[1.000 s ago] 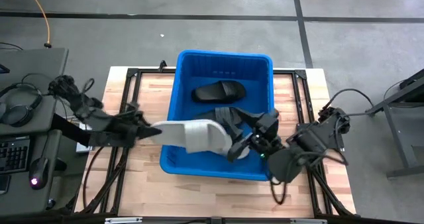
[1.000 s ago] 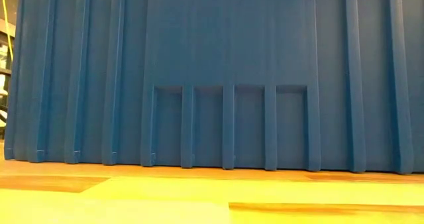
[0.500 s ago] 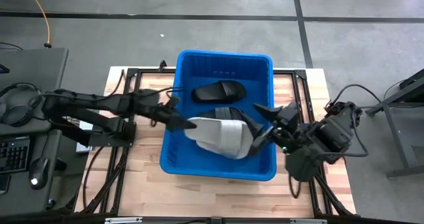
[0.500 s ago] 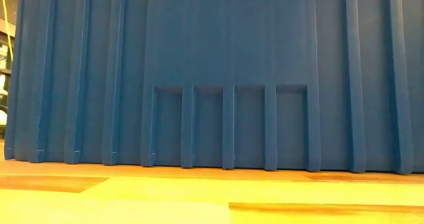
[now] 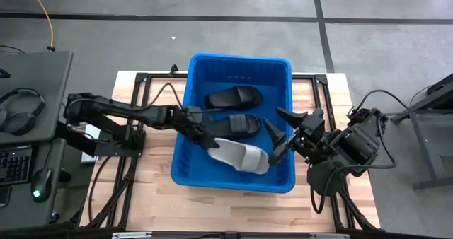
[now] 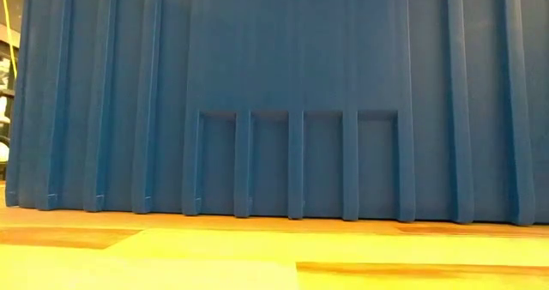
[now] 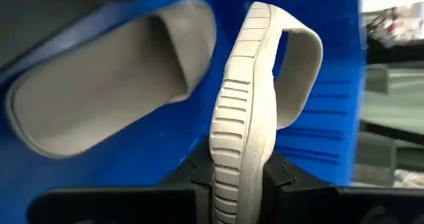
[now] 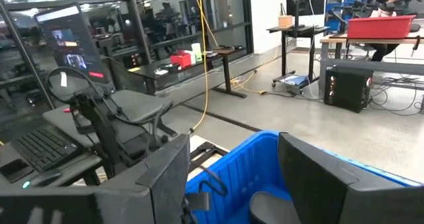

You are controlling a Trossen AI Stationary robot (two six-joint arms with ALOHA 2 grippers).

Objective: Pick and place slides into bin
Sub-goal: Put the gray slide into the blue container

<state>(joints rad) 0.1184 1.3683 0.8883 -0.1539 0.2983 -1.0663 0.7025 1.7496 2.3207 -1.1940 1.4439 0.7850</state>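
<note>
— Where's my left gripper?

— Inside the bin, jaws clenched on a light grey slide low near the front wall.

— Others?

— Two black slides lie behind it.

— Right?

— I see my right gripper at the bin's right rim, jaws released, empty.

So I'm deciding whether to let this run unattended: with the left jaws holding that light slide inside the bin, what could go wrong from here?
1. The left gripper pinches the light grey slide only at its edge, so it may twist or slip early and land propped instead of flat.
2. The slide hangs near the two black slides; it could drop onto them and pile up.
3. The right gripper, jaws open, sits over the bin rim near the slide; the arms could collide.
</note>
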